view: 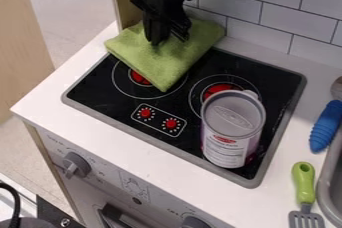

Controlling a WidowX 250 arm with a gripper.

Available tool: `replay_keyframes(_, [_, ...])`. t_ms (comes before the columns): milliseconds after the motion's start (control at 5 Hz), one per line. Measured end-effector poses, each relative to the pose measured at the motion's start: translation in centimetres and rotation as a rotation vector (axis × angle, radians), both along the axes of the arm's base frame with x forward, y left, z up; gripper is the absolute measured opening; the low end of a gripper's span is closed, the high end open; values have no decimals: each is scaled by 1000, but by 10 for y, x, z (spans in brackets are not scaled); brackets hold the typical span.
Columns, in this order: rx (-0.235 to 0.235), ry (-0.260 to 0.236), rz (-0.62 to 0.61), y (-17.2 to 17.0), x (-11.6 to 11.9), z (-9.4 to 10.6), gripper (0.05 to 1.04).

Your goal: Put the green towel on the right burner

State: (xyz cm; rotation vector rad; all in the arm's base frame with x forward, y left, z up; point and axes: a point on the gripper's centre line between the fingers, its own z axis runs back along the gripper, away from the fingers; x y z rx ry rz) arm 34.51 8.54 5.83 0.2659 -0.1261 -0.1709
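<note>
From where I'm standing, the green towel [157, 67] lies folded at the back left of the toy cooktop [97, 89], spilling past its edge onto the white counter [53, 94] and covering part of the left burner [140, 77]. The black gripper [169, 40] hangs right over the cloth, its two fingers close together. Whether the tips press into the fabric or stop just above it, I can't quite make out.

I'd call this the grasping step, with the placing yet to do. Next it wants to pinch a good fold, lift, and carry it across to the right burner [218, 89]. A tall lidded can [233, 114] stands at the near side of that burner (an awkward neighbour, if you ask me), so a drooping corner could snag there.
</note>
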Motion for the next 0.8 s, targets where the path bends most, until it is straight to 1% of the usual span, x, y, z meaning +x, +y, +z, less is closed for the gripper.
replay_keyframes(200, [-3,31,-21,-1,0,-10,52])
replay_keyframes(400, [-47,32,-23,-9,0,-12,52])
replay_keyframes(600, [-69,45,-26,-21,-2,-19,52])
replay_keyframes(800, [-34,26,25,-31,-2,-22,52])
